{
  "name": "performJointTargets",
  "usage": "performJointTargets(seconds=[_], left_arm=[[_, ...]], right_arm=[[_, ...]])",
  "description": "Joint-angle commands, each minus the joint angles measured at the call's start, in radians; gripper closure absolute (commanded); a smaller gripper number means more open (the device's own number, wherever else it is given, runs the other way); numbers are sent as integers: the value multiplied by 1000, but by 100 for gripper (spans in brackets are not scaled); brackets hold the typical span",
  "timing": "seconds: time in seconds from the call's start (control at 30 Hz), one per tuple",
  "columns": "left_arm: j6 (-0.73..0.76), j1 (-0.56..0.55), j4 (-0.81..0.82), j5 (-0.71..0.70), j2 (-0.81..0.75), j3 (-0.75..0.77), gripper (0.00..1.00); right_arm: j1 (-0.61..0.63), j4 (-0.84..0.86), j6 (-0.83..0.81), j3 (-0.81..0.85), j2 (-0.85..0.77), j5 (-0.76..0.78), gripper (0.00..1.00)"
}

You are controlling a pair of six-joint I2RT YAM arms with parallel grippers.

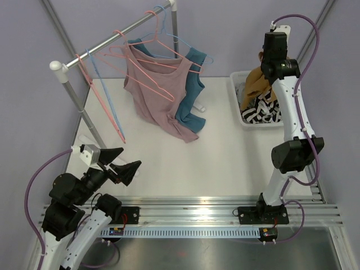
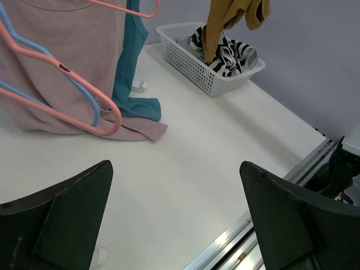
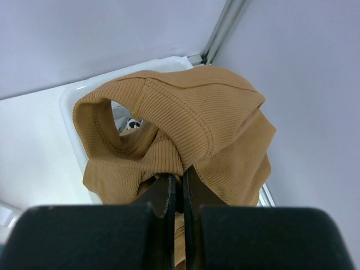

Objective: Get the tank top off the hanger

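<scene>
My right gripper [image 3: 179, 175] is shut on a mustard ribbed tank top [image 3: 191, 124], which hangs from it above the white basket [image 1: 239, 107]; in the top view the tank top [image 1: 254, 84] dangles below the gripper [image 1: 269, 68]. A mauve tank top [image 1: 154, 90] and a teal one [image 1: 192, 90] hang on pink and blue hangers [image 1: 147, 62] from the rail [image 1: 112, 39]. My left gripper [image 1: 126, 164] is open and empty, high over the table at the near left, far from the garments; it also shows in the left wrist view [image 2: 175, 191].
The basket [image 2: 191, 59] holds black-and-white striped clothing [image 1: 261, 112]. Empty pink and blue hangers [image 1: 101, 95] hang at the rail's left end. The rack's posts [image 1: 84, 118] stand at the table's left and back. A metal rail [image 1: 225, 211] runs along the near edge.
</scene>
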Motion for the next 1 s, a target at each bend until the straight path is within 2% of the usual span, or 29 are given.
performJointTargets(seconds=[0.0, 0.13, 0.3, 0.53, 0.77, 0.8, 0.83, 0.9, 0.93, 0.97], left_arm=[[-2, 2, 24, -33, -12, 3, 1], [-3, 2, 24, -32, -12, 3, 1], [-8, 2, 24, -39, -12, 2, 1], [-13, 2, 21, -48, -6, 3, 1], [-14, 2, 18, -53, -4, 8, 1], [-14, 2, 15, -64, 0, 10, 1], [-17, 2, 12, -71, 7, 14, 1], [-28, 2, 4, -111, 25, 40, 1], [-49, 2, 1, -125, 54, 54, 1], [-65, 2, -3, -140, 69, 68, 1]], right_arm=[[-39, 80, -39, 29, 65, -110, 100], [-82, 98, 43, -66, 138, -271, 100], [-121, 155, 139, -216, 221, -403, 100], [-167, 196, 197, -310, 350, -462, 100], [-171, 184, 221, -332, 386, -503, 98], [-170, 185, 231, -335, 360, -507, 96], [-171, 195, 249, -336, 344, -507, 82], [-171, 195, 266, -322, 294, -504, 63], [-171, 186, 277, -313, 278, -496, 47], [-171, 176, 280, -284, 263, -479, 40]])
